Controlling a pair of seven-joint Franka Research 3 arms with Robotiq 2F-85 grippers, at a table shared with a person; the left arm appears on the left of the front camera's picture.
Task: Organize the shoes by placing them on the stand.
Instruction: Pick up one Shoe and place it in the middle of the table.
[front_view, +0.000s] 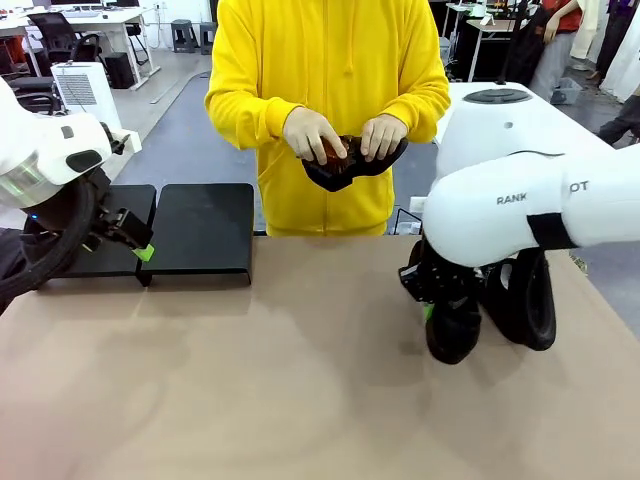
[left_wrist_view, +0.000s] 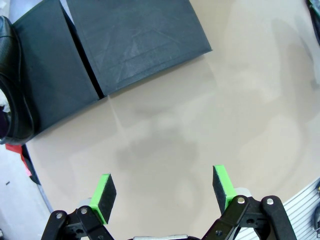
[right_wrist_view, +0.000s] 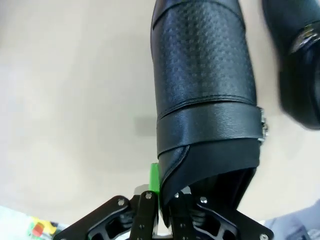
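**A:** Front view first. Where's the risk?

**B:** Lower right, the right gripper (front_view: 430, 305) is clamped on the gripped shoe (front_view: 452, 340), which is held just above the tan table (front_view: 300, 390). The neighbour shoe (front_view: 532, 305) is just beside it, so I'd expect a swinging lift to knock that one over. The stand (front_view: 205, 230) is well apart at middle left, with the left gripper (front_view: 132, 240) spread open and empty at its front edge. A carry across could meet that arm.

**A:** And the person?

**B:** Top centre, the person's right hand (front_view: 312, 135) and the person's left hand (front_view: 383, 135) are both closed around the held shoe (front_view: 345, 165), above the table's far edge.

**A:** Left wrist view?

**B:** The left gripper (left_wrist_view: 163, 190) has its pads wide apart over bare table at the bottom. The stand (left_wrist_view: 135, 45) fills the upper left. The racked shoe (left_wrist_view: 12, 85) sits at the left edge, seemingly on the left panel, and the other panel carries nothing.

**A:** Right wrist view?

**B:** The right gripper (right_wrist_view: 161, 192), bottom centre, pinches only the thin collar of the gripped shoe (right_wrist_view: 202, 75). With so narrow a hold the shoe may pivot or slip out. The neighbour shoe (right_wrist_view: 295, 60) is in the upper right, close by
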